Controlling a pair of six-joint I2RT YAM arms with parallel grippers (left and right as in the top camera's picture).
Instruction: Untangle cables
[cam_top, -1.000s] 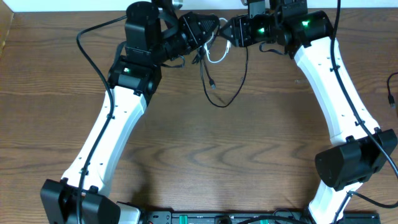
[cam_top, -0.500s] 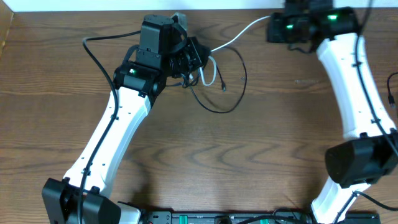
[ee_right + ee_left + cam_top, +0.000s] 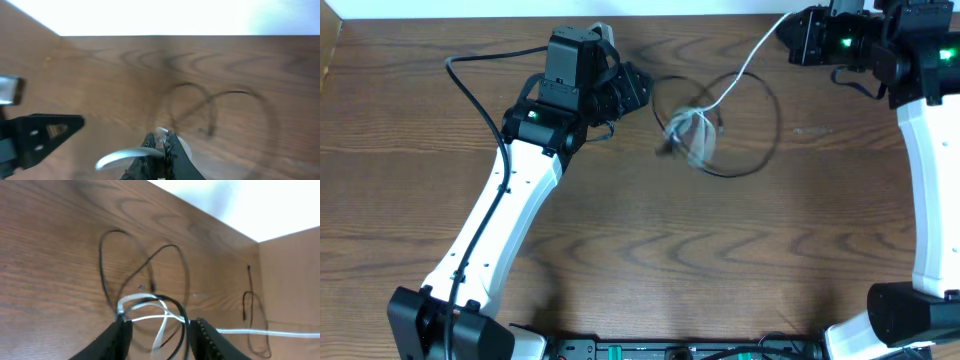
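Cables [image 3: 692,135] in a blurred tangle above the bench [image 3: 650,260], white cord [image 3: 748,60] pinched tight in right tool [image 3: 161,144], left tool [image 3: 160,335] partly open, empty.

Blurred cords, cut-off fingers
The white cord [image 3: 692,135] is smeared into a fuzzy clump, the black cord [image 3: 190,83] is blurred, and the left gripper [image 3: 160,326] is cut off by the bottom edge.
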